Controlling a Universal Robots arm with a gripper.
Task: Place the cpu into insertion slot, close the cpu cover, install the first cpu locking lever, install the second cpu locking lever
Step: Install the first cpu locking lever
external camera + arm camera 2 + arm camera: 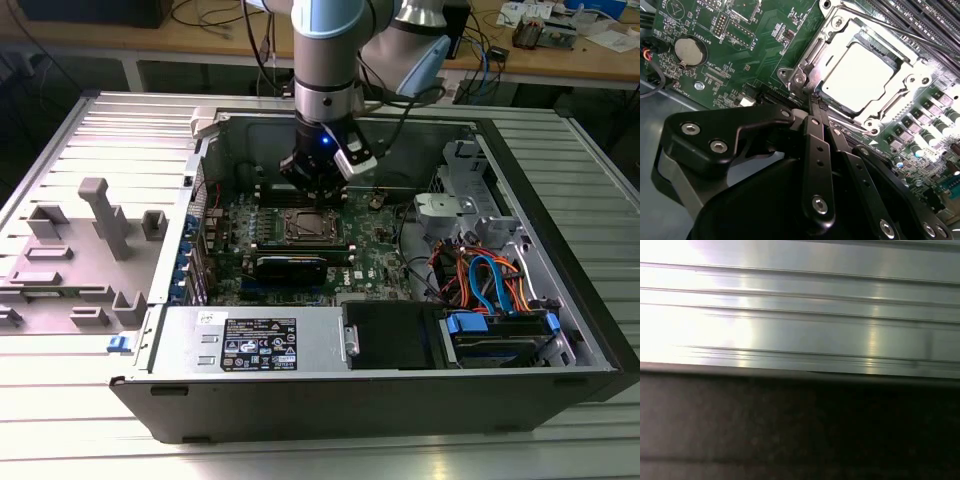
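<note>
In the socket, chip seated, cover down, jaws at the frame's corner.

In the second wrist view the cpu [867,75] lies flat in the insertion slot [900,60], framed by the cpu cover [832,37], which looks closed over it. The gripper [816,107] has its jaws pressed together, tips just beside the cover's near corner, apparently by a thin locking lever [900,31] end. The exterior view places the gripper [318,190] directly above the socket on the green motherboard [385,250] inside the computer case [560,250]. Risk, as I judge it: narrow tips could slip off the springy wire, letting it snap back, or scrape nearby board components.
</note>
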